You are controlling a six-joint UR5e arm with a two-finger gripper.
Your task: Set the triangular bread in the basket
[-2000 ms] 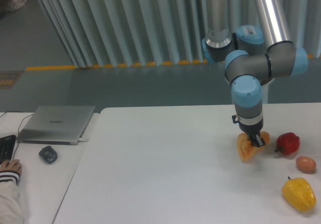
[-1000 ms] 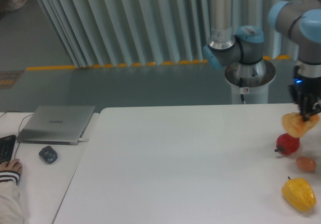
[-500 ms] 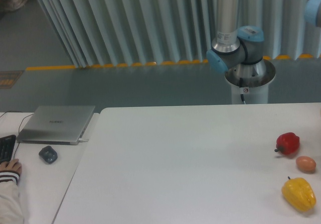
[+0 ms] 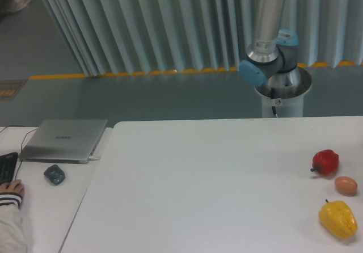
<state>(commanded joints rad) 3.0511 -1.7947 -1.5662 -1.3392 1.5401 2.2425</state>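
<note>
Bread — out of the picture; its place cannot be told. Gripper likewise out of the picture, so whether its claw is wide, narrow or holding something cannot be told. No basket shows either.

Near left corner: a hand (image 4: 11, 189) with a pale sleeve, resting at the edge of a dark keyboard (image 4: 7, 167), both cut by the frame.

Near right, on the white table (image 4: 198, 185): yellow pepper (image 4: 338, 219), stem up, nearest the front edge. Just beyond it, a small brownish egg (image 4: 346, 185), apart from the pepper. Beyond that, slightly left, a red pepper (image 4: 325, 161), close to the egg but not touching.

Left side, on a separate white desk (image 4: 42, 213) that butts against the table: a dark mouse (image 4: 54, 174), and beyond it a closed silver laptop (image 4: 63, 140), lid down, with a thin cable running off its left side.

Middle of the table: bare white surface from the seam to the three items at right.

Far right, behind the table: the arm's round grey base (image 4: 282, 88) on a white pedestal, with a blue-capped joint (image 4: 262, 66) above it and a grey upright link (image 4: 268, 15) rising out of the top of the frame — the rest of the arm is not seen.

Far: grey floor with a yellow line (image 4: 130, 73), then pale vertical slats (image 4: 147, 26) across the back.
</note>
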